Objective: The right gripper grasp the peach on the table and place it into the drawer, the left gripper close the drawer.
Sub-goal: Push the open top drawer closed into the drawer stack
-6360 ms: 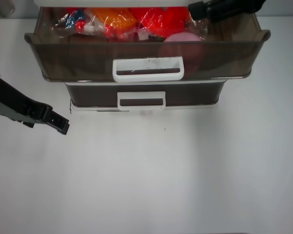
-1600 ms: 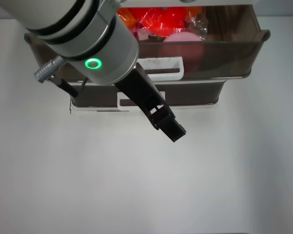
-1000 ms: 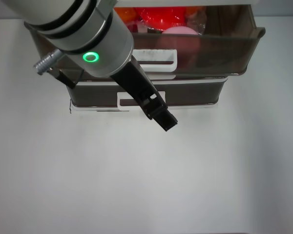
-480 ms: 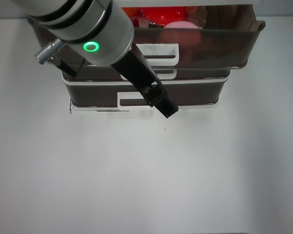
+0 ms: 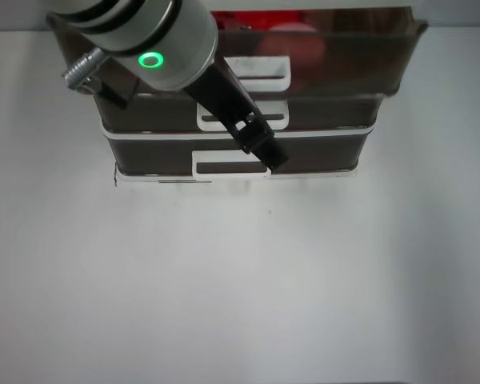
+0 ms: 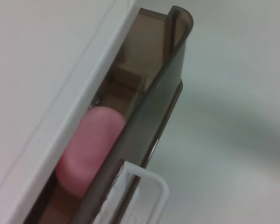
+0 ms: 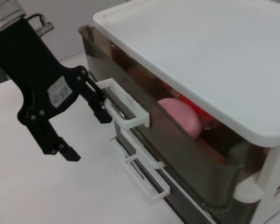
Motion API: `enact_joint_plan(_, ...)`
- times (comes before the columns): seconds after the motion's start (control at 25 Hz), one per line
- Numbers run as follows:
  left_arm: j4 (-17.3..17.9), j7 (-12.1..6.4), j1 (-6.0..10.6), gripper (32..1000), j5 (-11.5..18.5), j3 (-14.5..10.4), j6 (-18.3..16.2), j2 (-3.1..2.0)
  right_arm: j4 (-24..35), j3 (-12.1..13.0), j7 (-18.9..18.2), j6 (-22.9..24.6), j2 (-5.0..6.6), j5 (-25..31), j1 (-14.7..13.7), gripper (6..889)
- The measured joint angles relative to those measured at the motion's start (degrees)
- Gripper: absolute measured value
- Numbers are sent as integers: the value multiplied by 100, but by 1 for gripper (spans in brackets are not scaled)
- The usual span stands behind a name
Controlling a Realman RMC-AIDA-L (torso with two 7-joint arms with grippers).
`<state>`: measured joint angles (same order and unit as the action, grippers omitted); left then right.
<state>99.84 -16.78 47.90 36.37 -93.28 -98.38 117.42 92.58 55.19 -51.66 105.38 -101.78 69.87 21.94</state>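
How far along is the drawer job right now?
Done: the peach lies inside the drawer. In hand: the left gripper, open, presses one finger on the drawer's handle to push it in. Left: the drawer stands a little open under the white top. The right gripper waits at the table's right edge.

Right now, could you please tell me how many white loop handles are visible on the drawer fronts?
3: the top smoky-brown translucent plastic drawer's handle, the middle one partly behind the left gripper, and the lowest. Others may be hidden.
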Motion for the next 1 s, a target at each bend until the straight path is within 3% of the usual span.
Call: enact_joint_plan(1.0,-50,-27,-51,856,-281,2,398,2,-144,-9,-64,-10,-17,0,4,865)
